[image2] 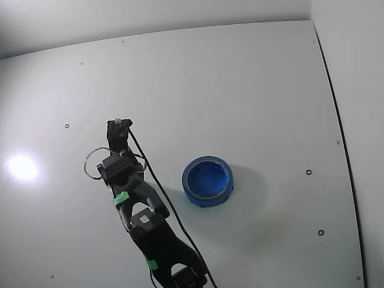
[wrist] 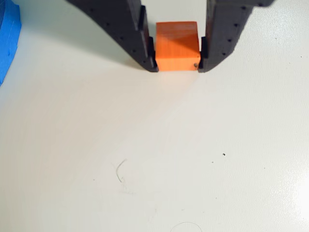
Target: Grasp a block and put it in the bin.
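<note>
In the wrist view a small orange block (wrist: pixel 177 46) sits between the two black fingers of my gripper (wrist: pixel 177 66), which is shut on it; both fingertips press against its sides. The block is low at the white table surface. A slice of the bright blue bin (wrist: pixel 7 41) shows at the left edge of that view. In the fixed view the round blue bin (image2: pixel 207 180) stands on the table to the right of the arm. There my gripper (image2: pixel 119 126) points toward the far side, and the block is hidden by it.
The white table (image2: pixel 240 90) stretches around arm and bin. Its right edge runs as a dark line (image2: pixel 336 120) in the fixed view. A black cable (image2: pixel 157 192) trails along the arm. Small dark marks dot the surface.
</note>
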Motion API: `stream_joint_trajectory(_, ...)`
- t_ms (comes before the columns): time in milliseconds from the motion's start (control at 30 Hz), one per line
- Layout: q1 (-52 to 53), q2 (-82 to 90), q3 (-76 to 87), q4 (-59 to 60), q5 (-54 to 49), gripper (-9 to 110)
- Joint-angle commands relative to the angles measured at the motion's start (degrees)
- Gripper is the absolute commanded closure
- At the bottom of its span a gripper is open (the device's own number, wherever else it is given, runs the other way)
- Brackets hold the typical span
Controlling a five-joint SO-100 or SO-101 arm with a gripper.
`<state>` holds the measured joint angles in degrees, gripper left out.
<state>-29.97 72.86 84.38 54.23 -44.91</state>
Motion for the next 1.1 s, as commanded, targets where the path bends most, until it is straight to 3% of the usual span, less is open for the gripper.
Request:
stream_joint_trajectory(0,0.26,1.67,-1.58,-0.26,1.05,102)
stream_joint_trajectory(267,7.73,28.30,7.12,-1.14,25.66,101)
stream_joint_trajectory(533,13.97,59.59,30.15,-4.04,46.67,101)
stream_joint_trajectory(833,25.75,86.84,59.68,-26.46,49.31,101)
stream_joint_trajectory(1067,33.05,82.71,76.29,-43.68,49.31,101)
